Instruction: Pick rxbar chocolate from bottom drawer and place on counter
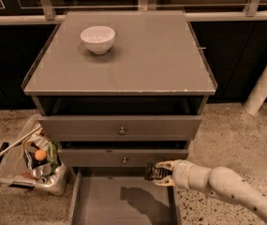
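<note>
The bottom drawer is pulled open at the foot of the grey cabinet, its flat floor bare but for the arm's shadow. My gripper reaches in from the right on a white arm and hangs above the drawer's right side, just in front of the middle drawer. It is shut on the rxbar chocolate, a small black wrapped bar with light lettering that sticks out to the left of the fingers. The counter is the wide grey top above.
A white bowl stands at the counter's back left. Two knobbed drawers sit slightly open above the bottom one. A clear bin of litter stands on the floor to the left. A white pole leans at the right.
</note>
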Controlling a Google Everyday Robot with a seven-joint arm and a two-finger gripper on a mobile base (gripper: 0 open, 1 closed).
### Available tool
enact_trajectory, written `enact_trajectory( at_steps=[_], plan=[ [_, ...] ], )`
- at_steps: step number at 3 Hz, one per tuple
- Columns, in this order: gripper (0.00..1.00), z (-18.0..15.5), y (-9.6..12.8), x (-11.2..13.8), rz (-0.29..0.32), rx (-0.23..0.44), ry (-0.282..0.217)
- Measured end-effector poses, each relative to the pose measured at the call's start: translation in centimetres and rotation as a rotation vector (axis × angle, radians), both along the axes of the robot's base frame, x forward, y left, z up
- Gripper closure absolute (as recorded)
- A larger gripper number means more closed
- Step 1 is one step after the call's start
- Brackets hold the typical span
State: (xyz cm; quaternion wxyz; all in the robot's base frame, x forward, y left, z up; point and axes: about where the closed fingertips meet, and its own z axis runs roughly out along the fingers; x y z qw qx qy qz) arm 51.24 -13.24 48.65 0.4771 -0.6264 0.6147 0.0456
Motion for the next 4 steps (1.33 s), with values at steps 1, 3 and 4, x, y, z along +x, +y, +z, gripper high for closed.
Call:
enact_trajectory(
  at_steps=[1, 3, 4],
  plan=[
    [1.0, 5.6, 1.0, -0.9, 0.054, -0.026, -0.09],
    [1.0, 19.2, 2.9, -1.2, 0.112, -0.108, -0.22],
    [1.0, 25.2, 2.7, -0.1, 0.1, -0.142, -0.232]
  ],
)
